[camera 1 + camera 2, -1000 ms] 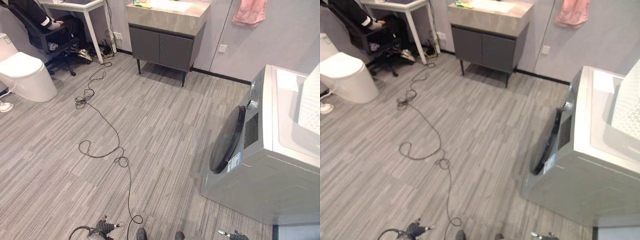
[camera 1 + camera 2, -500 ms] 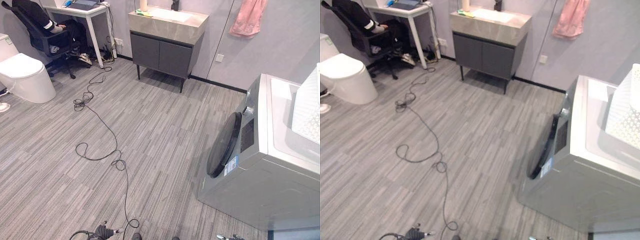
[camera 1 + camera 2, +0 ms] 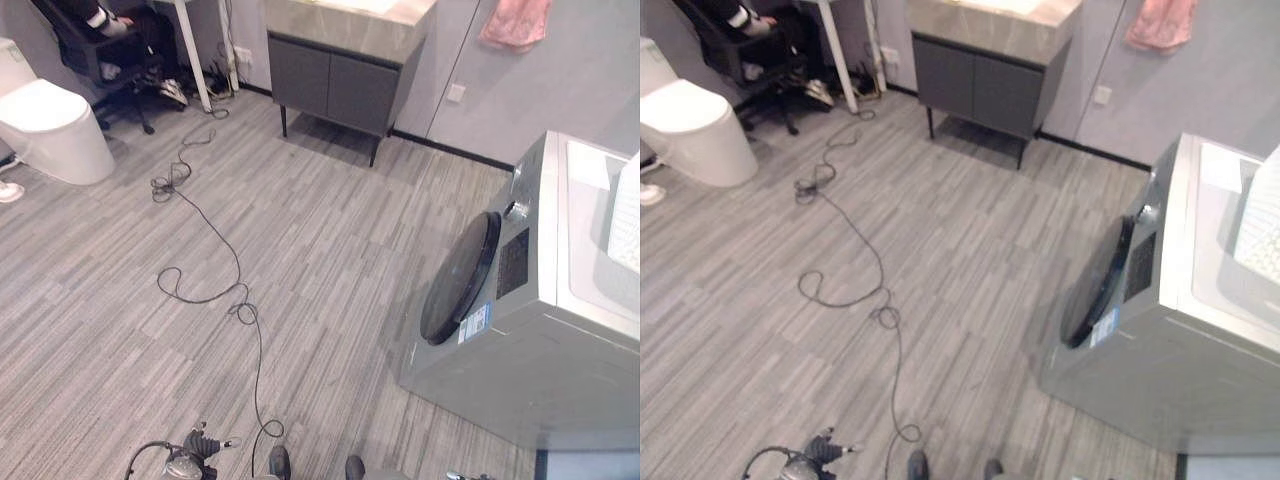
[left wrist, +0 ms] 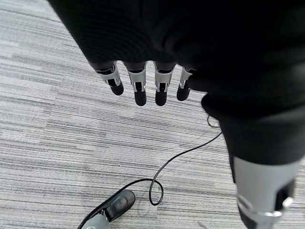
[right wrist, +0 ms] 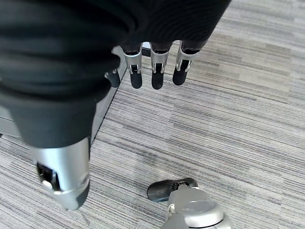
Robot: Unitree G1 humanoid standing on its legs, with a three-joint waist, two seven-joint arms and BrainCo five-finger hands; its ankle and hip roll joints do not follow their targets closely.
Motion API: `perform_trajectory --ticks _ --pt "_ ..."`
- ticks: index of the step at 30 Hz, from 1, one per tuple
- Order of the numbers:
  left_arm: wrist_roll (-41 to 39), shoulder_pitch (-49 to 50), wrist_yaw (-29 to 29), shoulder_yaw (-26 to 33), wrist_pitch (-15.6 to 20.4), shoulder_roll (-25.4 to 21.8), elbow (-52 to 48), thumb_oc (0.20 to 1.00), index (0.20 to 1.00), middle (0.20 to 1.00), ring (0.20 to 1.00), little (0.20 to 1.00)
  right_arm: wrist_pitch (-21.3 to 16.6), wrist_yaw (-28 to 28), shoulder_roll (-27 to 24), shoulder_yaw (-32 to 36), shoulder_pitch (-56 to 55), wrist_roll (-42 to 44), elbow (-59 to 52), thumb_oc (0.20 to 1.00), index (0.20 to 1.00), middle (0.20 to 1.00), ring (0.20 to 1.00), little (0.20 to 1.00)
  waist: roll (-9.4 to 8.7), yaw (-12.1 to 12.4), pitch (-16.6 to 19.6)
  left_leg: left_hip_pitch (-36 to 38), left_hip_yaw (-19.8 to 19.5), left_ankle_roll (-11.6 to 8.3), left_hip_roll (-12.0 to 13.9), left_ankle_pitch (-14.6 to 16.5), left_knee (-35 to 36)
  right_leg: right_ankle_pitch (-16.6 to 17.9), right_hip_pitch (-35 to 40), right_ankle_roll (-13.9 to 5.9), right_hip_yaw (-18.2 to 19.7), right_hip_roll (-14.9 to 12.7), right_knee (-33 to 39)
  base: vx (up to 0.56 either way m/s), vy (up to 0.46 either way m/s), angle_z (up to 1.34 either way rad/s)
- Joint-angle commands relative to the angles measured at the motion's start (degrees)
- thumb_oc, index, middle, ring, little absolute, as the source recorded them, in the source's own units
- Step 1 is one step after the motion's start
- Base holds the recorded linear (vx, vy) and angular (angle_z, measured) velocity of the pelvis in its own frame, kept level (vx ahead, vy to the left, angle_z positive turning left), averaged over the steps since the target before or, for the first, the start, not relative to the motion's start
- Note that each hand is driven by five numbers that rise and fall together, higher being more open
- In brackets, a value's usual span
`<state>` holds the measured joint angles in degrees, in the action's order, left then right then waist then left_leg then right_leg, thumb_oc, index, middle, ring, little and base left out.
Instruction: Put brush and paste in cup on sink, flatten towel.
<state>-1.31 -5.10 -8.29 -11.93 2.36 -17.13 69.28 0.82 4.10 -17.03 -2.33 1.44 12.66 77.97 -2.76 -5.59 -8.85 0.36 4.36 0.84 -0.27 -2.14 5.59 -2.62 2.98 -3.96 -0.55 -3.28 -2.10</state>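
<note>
I see wide bare floor (image 3: 320,250) between me and the sink (image 3: 350,25) at the far wall, washing machine (image 3: 520,320) close right, pink towel (image 3: 517,22) hanging beyond. Left hand (image 4: 143,86) and right hand (image 5: 152,71) hang relaxed, holding nothing.

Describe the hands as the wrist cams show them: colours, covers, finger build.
Both alike. The left hand has a black ribbed cover over its back and wrist, with a row of silver fingers ending in dark tips and a thicker silver thumb set apart. The right hand has the same black ribbed cover, silver dark-tipped fingers and silver thumb. No markings can be made out on either.
</note>
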Motion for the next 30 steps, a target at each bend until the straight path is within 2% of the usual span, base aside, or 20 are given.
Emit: perform_trajectory --ticks 1,2,3,5,6,7,9,12,14,17,19,20,22,23,24,25,26,27,28,30 --pt "-0.2 -1.1 -0.8 -0.2 0.3 -0.6 0.6 1.000 1.000 1.000 1.000 1.000 -0.4 1.3 -0.7 0.4 0.0 3.2 -0.5 1.000 1.000 1.000 1.000 1.000 0.97 -0.5 0.1 1.6 -4.0 2.18 -4.3 6.7 -6.9 2.3 -8.9 -4.20 5.2 -0.8 -16.1 0.07 0.152 0.28" --pt "0.0 -1.3 -0.1 -0.8 0.3 -1.3 -0.5 1.000 1.000 1.000 1.000 1.000 -0.6 1.0 -0.7 1.7 0.0 7.1 -1.7 1.000 1.000 1.000 1.000 1.000 1.17 -1.5 -0.9 2.0 -4.3 2.50 -4.6 6.9 -7.1 5.0 -11.1 -3.77 6.3 -0.6 -20.1 0.06 0.202 0.38" --pt "0.0 -1.5 0.2 -0.9 0.2 -1.7 -0.9 1.000 1.000 1.000 1.000 1.000 -1.1 0.5 -0.5 2.2 -0.2 9.4 -2.9 1.000 1.000 1.000 1.000 1.000 1.43 -2.1 -1.9 2.1 -4.7 2.71 -4.5 7.0 -7.4 5.9 -13.4 -3.21 7.1 0.3 -23.9 0.03 0.157 0.30" --pt "0.2 -1.8 0.5 -1.0 0.2 -2.0 -0.7 1.000 1.000 1.000 1.000 1.000 -1.7 0.0 0.0 2.8 -0.4 12.6 -4.3 1.000 1.000 1.000 1.000 1.000 1.71 -2.6 -2.5 2.0 -4.8 2.79 -4.5 7.2 -7.9 5.0 -15.2 -2.96 7.6 1.3 -26.7 0.08 0.105 0.17" --pt "0.8 -1.8 0.8 -1.0 0.2 -2.4 0.3 1.000 1.000 1.000 1.000 1.000 -2.7 -0.4 0.4 3.9 -1.2 16.8 -5.3 1.000 1.000 1.000 1.000 1.000 2.01 -4.4 -2.5 3.5 -6.7 2.74 -4.7 7.7 -7.0 2.0 -18.7 -2.61 9.9 6.9 -27.4 0.20 0.084 0.15" --pt "0.9 -1.8 0.7 -0.6 0.2 -2.5 1.0 1.000 1.000 1.000 1.000 1.000 -2.6 -0.1 0.6 4.4 -1.5 17.3 -5.2 1.000 1.000 1.000 1.000 1.000 1.84 -4.4 -2.2 4.2 -6.8 2.61 -5.2 7.8 -6.6 1.5 -19.5 -2.65 8.5 7.5 -24.7 0.31 0.093 0.20" --pt "0.7 -1.6 0.8 0.2 0.2 -2.1 2.1 1.000 1.000 1.000 1.000 1.000 -2.8 0.4 0.2 4.3 -1.5 16.4 -5.0 1.000 1.000 1.000 1.000 1.000 1.62 -4.8 -1.6 7.2 -6.9 2.31 -5.9 8.7 -5.2 2.9 -21.4 -2.78 3.7 6.8 -16.2 0.30 0.015 0.09" --pt "1.5 -2.2 1.2 -0.2 0.2 -1.4 2.4 1.000 1.000 1.000 1.000 1.000 -2.9 0.8 -0.1 4.1 -2.5 15.4 -5.5 1.000 1.000 1.000 1.000 1.000 1.49 -7.7 -1.6 11.5 -10.9 1.58 -7.0 10.0 -5.0 7.4 -24.4 -4.16 5.5 9.2 -5.3 0.37 -0.018 -0.08" --pt "2.0 -2.3 1.2 -0.5 0.3 -0.8 2.5 1.000 1.000 1.000 1.000 1.000 -2.7 1.1 0.2 4.0 -3.4 14.5 -5.8 1.000 1.000 1.000 1.000 1.000 2.02 -8.8 -2.1 14.2 -13.0 0.78 -6.5 10.9 -5.0 9.3 -25.2 -4.97 4.7 8.8 -0.3 0.38 -0.060 0.85" --pt "2.2 -1.7 1.2 -0.9 0.6 0.0 2.3 1.000 1.000 1.000 1.000 1.000 -2.7 1.3 0.4 3.8 -4.2 13.7 -6.1 1.000 1.000 1.000 1.000 1.000 2.18 -9.5 -1.9 16.2 -14.7 0.19 -6.4 11.2 -5.4 10.4 -25.5 -5.02 4.3 8.2 1.5 0.26 -0.097 0.63" --pt "2.2 -0.7 1.6 -1.7 0.6 1.5 2.4 1.000 1.000 1.000 1.000 1.000 -2.5 1.0 0.0 3.7 -5.2 12.9 -5.6 1.000 1.000 1.000 1.000 1.000 2.82 -10.3 -0.3 18.0 -16.2 -0.90 -5.5 10.9 -5.9 11.9 -23.5 -3.44 4.5 7.8 1.0 0.40 -0.224 0.66" --pt "2.1 -0.8 1.6 -2.3 0.5 2.2 2.6 1.000 1.000 1.000 1.000 1.000 -2.5 1.0 -0.3 3.6 -5.1 13.0 -5.4 1.000 1.000 1.000 1.000 1.000 3.51 -10.8 0.4 17.6 -16.7 -1.45 -5.0 9.8 -6.4 12.1 -22.8 -2.96 5.6 8.1 0.7 0.29 -0.188 1.14" --pt "1.8 -0.6 1.3 -2.3 0.4 2.7 3.2 1.000 1.000 1.000 1.000 1.000 -2.4 0.9 -0.9 3.7 -5.0 12.9 -5.2 1.000 1.000 1.000 1.000 1.000 4.70 -11.1 0.9 17.3 -17.4 -2.96 -3.7 7.0 -8.1 11.2 -22.6 -2.24 4.9 8.7 -1.4 0.24 -0.169 0.76" --pt "1.8 -0.6 1.3 -2.3 0.4 2.7 3.2 1.000 1.000 1.000 1.000 1.000 -2.4 0.9 -0.9 3.7 -5.0 12.9 -5.2 1.000 1.000 1.000 1.000 1.000 4.75 -11.2 0.9 17.2 -17.5 -2.97 -3.7 7.0 -8.1 11.1 -22.7 -2.23 4.8 8.7 -1.5 0.31 -0.232 0.11" --pt "0.9 0.0 1.3 -2.3 0.2 3.2 3.3 1.000 1.000 1.000 1.000 1.000 -2.4 0.9 -1.8 3.0 -4.8 11.4 -5.4 1.000 1.000 1.000 1.000 1.000 5.96 -11.2 1.3 17.1 -18.8 -5.70 -2.3 1.7 -11.5 8.9 -22.1 -0.91 3.6 9.6 -4.5 0.35 -0.230 0.14" --pt "0.9 0.3 1.6 -2.5 0.1 3.3 3.2 1.000 1.000 1.000 1.000 1.000 -2.3 0.9 -2.3 2.6 -4.7 10.5 -5.6 1.000 1.000 1.000 1.000 1.000 6.55 -11.1 1.2 16.6 -18.9 -7.26 -1.7 -0.8 -14.6 7.5 -20.6 -0.26 3.7 10.4 -4.9 0.34 -0.232 0.29" --pt "0.9 0.3 1.6 -2.5 0.1 3.2 3.2 1.000 1.000 1.000 1.000 1.000 -2.3 0.9 -2.3 2.6 -4.7 10.5 -5.6 1.000 1.000 1.000 1.000 1.000 6.36 -11.2 1.4 16.5 -19.1 -7.27 -1.9 -1.0 -14.6 7.6 -20.6 -0.30 3.7 10.1 -4.8 0.32 -0.215 0.42" --pt "1.4 0.2 1.3 -2.8 0.0 3.2 3.4 1.000 1.000 1.000 1.000 1.000 -2.3 1.1 -3.1 1.8 -4.4 9.3 -6.8 1.000 1.000 1.000 1.000 1.000 6.22 -10.8 1.4 13.0 -17.9 -9.52 -2.2 -7.1 -23.2 5.9 -17.2 0.49 4.2 10.4 -4.4 0.32 -0.251 0.27" --pt "1.4 0.1 1.1 -2.8 -0.2 3.0 3.0 1.000 1.000 1.000 1.000 1.000 -2.5 1.4 -3.7 1.4 -4.0 8.9 -7.5 1.000 1.000 1.000 1.000 1.000 5.39 -10.4 0.8 9.9 -15.9 -10.08 -2.1 -9.5 -30.3 5.2 -15.0 1.13 4.8 10.0 -4.5 0.41 -0.359 0.18" --pt "-0.2 0.1 0.6 -2.1 -0.2 2.6 2.5 1.000 1.000 1.000 1.000 1.000 -2.5 2.0 -4.4 0.9 -3.1 8.7 -8.3 1.000 1.000 1.000 1.000 1.000 2.60 -8.7 -0.3 3.6 -12.2 -8.99 -4.0 -10.1 -41.6 4.5 -12.0 2.31 6.8 8.4 -4.6 0.26 -0.311 -0.10"
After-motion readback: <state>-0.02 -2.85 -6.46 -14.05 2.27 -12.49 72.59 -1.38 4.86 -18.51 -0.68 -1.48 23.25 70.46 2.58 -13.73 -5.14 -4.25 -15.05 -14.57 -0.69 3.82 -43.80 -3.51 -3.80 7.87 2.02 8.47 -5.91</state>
